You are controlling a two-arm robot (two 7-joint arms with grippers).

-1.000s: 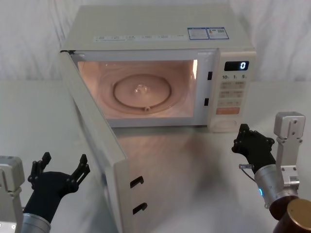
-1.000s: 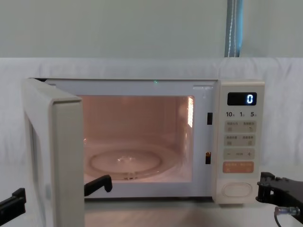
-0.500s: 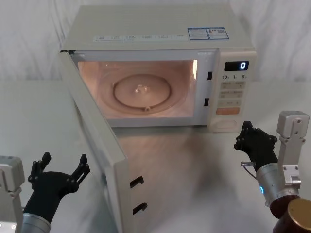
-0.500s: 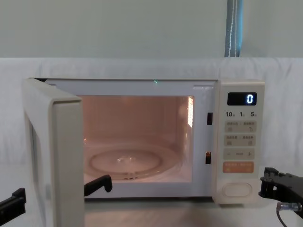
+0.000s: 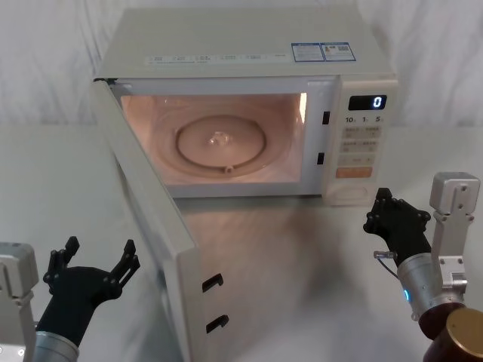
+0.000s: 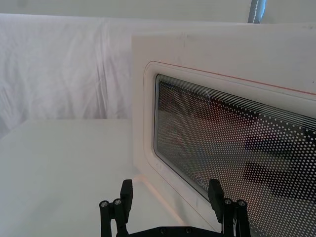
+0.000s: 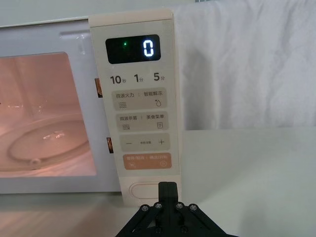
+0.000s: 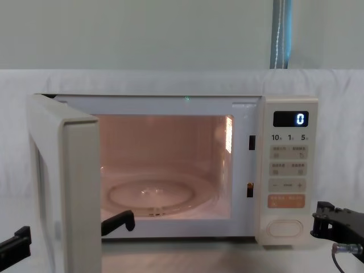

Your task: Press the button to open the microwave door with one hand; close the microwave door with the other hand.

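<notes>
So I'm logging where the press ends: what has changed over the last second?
The right gripper moved a little up and slightly right, during the first half second; it is shut and holds nothing. The microwave door stayed wide open, the cavity lit, the display at 0. The left gripper stayed open at the door's outer face.

door (image 5: 151,219): cream, window (image 6: 237,148) dark with white dot mesh by my left fingers (image 6: 126,190) | cavity (image 5: 219,139): pink-orange glow | button (image 7: 148,190): cream, just above my black right fingers (image 7: 167,190) | key (image 7: 147,162): orange | display (image 7: 133,49): black, white 0
</notes>
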